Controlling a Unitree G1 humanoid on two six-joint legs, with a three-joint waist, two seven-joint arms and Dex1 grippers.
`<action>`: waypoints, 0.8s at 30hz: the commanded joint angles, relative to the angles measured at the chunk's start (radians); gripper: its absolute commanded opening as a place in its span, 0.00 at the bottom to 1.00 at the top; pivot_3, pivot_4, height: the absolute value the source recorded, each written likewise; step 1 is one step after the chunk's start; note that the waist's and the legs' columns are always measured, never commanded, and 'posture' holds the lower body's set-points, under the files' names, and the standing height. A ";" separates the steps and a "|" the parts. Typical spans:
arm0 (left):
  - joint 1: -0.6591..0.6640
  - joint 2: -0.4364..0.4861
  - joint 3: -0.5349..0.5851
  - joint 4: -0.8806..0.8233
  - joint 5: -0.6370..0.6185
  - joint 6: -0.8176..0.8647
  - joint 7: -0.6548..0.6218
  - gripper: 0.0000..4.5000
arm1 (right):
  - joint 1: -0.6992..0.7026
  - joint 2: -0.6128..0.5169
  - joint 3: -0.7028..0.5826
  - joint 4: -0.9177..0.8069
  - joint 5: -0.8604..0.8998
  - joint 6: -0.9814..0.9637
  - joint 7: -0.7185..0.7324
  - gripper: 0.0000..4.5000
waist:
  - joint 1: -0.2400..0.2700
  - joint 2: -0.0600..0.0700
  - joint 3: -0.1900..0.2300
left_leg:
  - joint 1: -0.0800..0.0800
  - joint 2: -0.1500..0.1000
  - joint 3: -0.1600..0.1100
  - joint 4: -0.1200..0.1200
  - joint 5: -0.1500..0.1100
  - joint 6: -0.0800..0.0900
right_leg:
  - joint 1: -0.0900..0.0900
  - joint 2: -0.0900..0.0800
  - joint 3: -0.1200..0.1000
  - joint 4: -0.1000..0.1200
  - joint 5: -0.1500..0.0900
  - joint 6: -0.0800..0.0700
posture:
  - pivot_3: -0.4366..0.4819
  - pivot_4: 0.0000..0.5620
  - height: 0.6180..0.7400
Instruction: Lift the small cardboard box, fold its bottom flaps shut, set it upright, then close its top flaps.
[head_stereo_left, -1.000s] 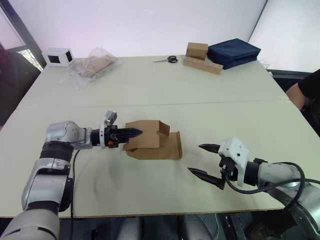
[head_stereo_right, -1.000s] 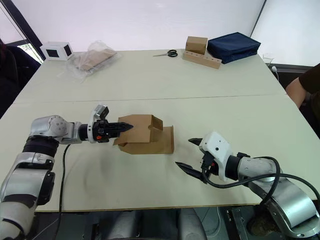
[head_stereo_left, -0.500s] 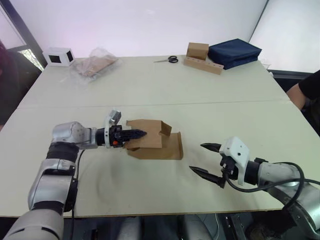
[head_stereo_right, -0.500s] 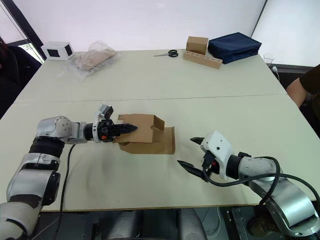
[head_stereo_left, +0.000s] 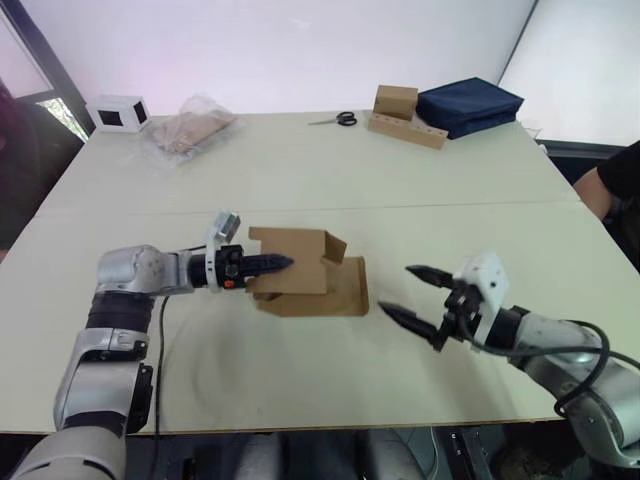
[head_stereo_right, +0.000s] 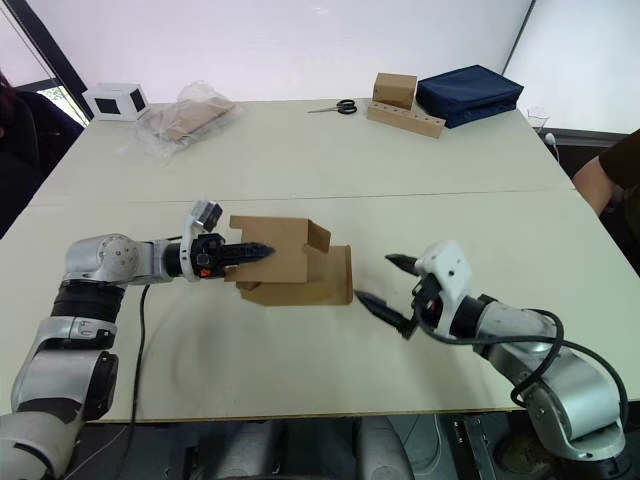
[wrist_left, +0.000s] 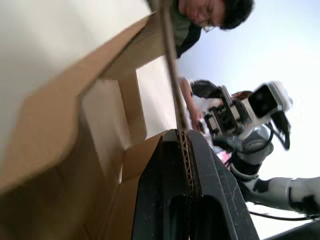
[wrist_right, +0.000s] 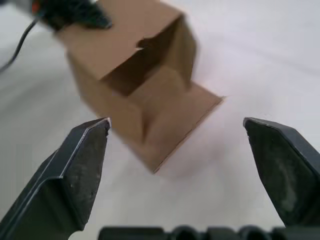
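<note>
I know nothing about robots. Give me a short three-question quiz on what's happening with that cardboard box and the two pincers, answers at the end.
1. True or false: the left pincer is clamped on a wall of the small cardboard box.
2. The right pincer is: A) open, clear of the box; B) gripping a flap; C) holding the scissors.
3. Which colour is the bag at the table's far edge?

Key: 1 true; 2 A; 3 dark blue.
</note>
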 joint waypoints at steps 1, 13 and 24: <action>-0.032 0.016 0.069 -0.115 -0.032 -0.118 -0.026 0.01 | -0.120 0.078 -0.152 0.054 0.193 0.035 -0.121 1.00 | 0.000 0.000 0.000 | 0.000 0.000 0.000 0.000 0.000 0.000 | 0.000 0.000 0.000 0.000 0.000 0.000 | 0.48 0.27 1.00; -0.211 0.052 0.000 -0.137 0.054 -0.362 -0.131 0.00 | -0.546 0.315 -0.079 0.226 0.329 0.001 -0.372 0.68 | -0.014 0.001 0.000 | -0.001 0.000 0.001 -0.002 0.001 -0.002 | -0.002 0.001 0.000 0.000 0.000 0.000 | 0.48 0.27 1.00; -0.256 0.065 0.016 -0.104 0.055 -0.412 -0.158 0.00 | -0.589 0.363 0.000 0.262 0.280 -0.049 -0.357 0.00 | -0.032 0.001 0.000 | -0.002 0.000 0.001 -0.002 0.001 -0.001 | -0.004 0.001 0.000 0.001 0.000 0.000 | 0.48 0.27 1.00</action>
